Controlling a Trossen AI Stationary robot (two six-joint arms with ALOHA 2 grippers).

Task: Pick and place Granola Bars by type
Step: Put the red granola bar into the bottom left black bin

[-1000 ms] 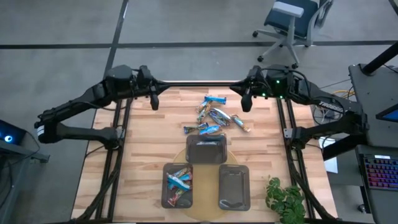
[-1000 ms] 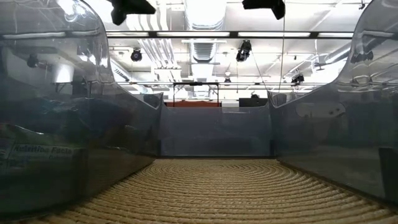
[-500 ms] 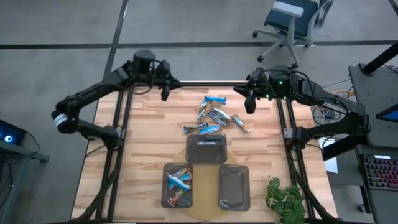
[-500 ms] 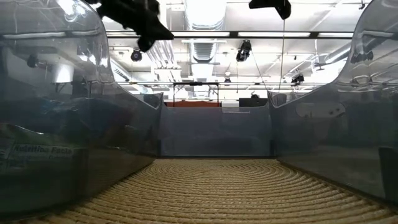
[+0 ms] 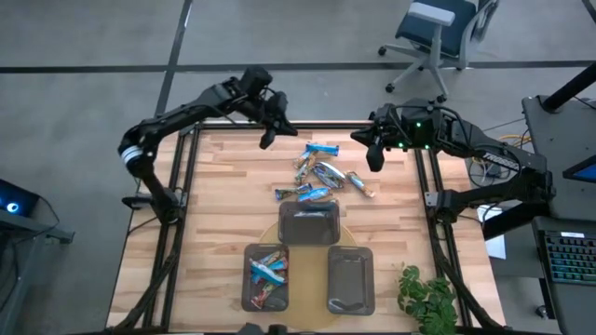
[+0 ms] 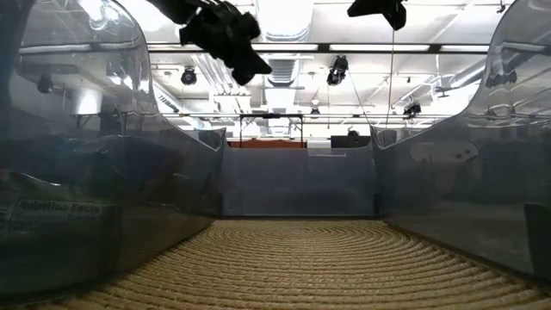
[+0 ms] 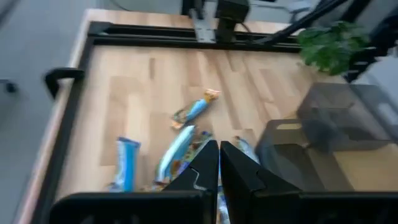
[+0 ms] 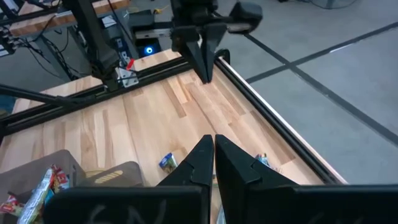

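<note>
Several loose granola bars (image 5: 319, 173), mostly blue, lie flat in a cluster on the far middle of the wooden table; the left wrist view shows them (image 7: 182, 144) just beyond the fingers. More bars lie in the near-left grey tray (image 5: 265, 276). My left gripper (image 5: 265, 140) hovers shut above the far edge, left of the cluster, high in the low view (image 6: 231, 39). My right gripper (image 5: 372, 160) hangs shut to the right of the cluster (image 8: 213, 144). Neither holds anything.
Three dark grey trays sit on a round woven mat (image 5: 279, 244): one behind (image 5: 309, 224), two in front, the right one (image 5: 350, 279). A potted plant (image 5: 426, 298) stands at the near right corner. Black frame rails (image 5: 182, 200) run along the table's sides.
My left arm has swung from the table's far left corner toward the right along the far edge, ending near the cluster of bars; its gripper stayed shut. The bars and trays have not moved.
</note>
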